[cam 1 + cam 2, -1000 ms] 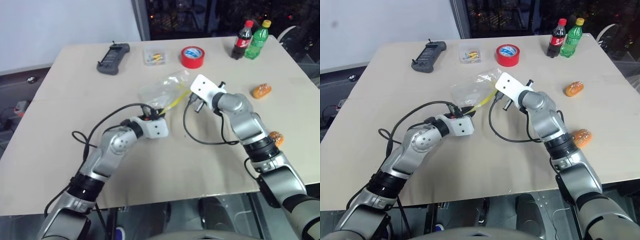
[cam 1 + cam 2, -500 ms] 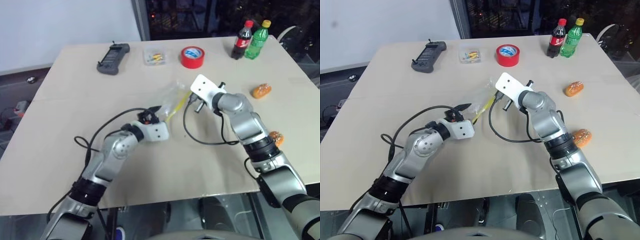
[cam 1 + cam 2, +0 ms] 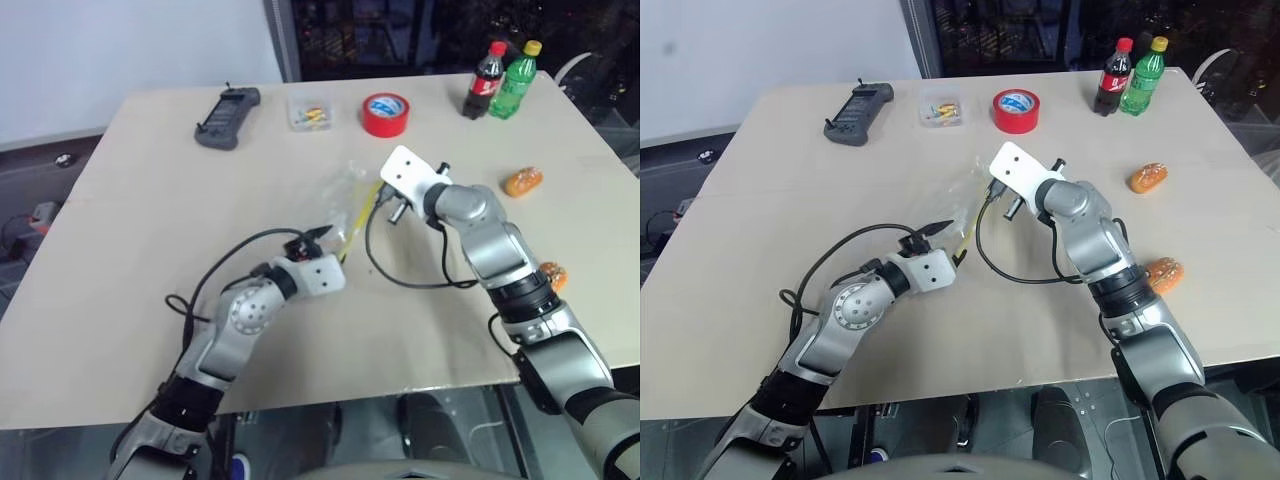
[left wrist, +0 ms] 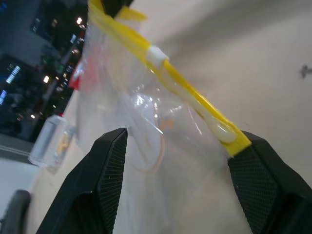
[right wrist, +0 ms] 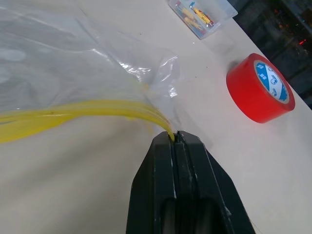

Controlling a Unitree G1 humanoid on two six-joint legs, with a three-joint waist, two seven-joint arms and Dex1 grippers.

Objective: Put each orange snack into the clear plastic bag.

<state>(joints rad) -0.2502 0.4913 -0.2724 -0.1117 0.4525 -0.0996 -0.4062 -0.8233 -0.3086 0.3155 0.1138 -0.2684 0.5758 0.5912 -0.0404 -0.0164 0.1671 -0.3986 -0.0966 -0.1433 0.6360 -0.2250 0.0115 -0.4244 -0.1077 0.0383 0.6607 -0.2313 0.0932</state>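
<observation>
The clear plastic bag (image 3: pixel 348 192) lies crumpled on the table's middle, its yellow seal strip (image 5: pixel 73 114) running towards me. My right gripper (image 5: pixel 174 137) is shut on the far end of that strip. My left gripper (image 4: pixel 183 139) stands open at the strip's near end (image 4: pixel 229 136), which is close to one finger (image 4: pixel 258 175); I cannot tell whether they touch. In the head views the left gripper (image 3: pixel 322 233) sits just short of the bag. One orange snack (image 3: pixel 523 182) lies at the right of the table. A second orange snack (image 3: pixel 553 276) lies near the right edge, beside my right forearm.
A red tape roll (image 3: pixel 385 113), a small clear box (image 3: pixel 310 112) of coloured bits and a black handset (image 3: pixel 226 118) line the far side. Two bottles (image 3: pixel 500 78) stand at the far right corner. Black cables loop over the table by both wrists.
My left gripper has opened, let go of the yellow strip's end and drawn back a little towards me. The bag has slumped narrower. The right gripper has kept still.
</observation>
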